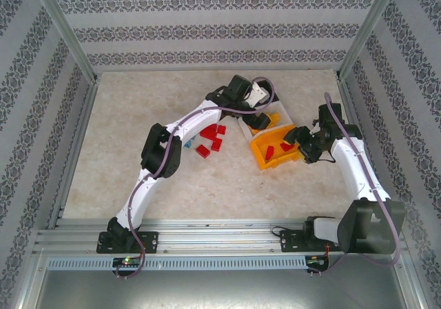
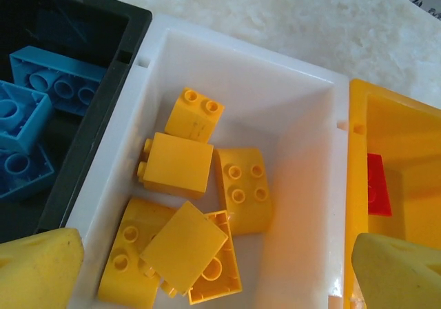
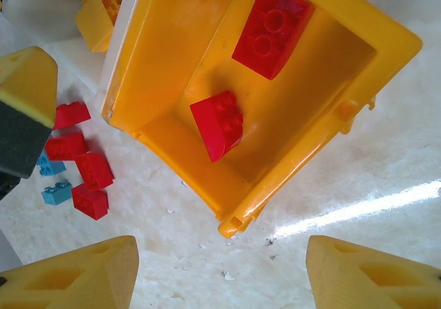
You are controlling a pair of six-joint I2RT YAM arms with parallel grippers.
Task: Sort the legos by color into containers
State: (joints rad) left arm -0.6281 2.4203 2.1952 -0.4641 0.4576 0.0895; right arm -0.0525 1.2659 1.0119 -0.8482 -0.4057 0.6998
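Left gripper [image 2: 219, 257] hovers wide and empty over the white bin [image 2: 296, 116], where yellow legos [image 2: 178, 164] collect. Blue ones [image 2: 27, 130] fill the black bin [image 2: 103, 109] at 12 o'clock. Right gripper [image 3: 220, 274], wide and empty, waits at 3 o'clock of the orange bin [image 3: 165, 40], which holds reds [image 3: 270, 30]. Loose legos [image 1: 210, 138] lie unsorted on the table [image 1: 138, 116].

You've got smooth, glossy plastic legos [image 2: 178, 164] in equally shiny plastic containers [image 2: 303, 136], on a polished marble-look tabletop [image 3: 386, 164] edged by matt metal rails [image 1: 207, 238].
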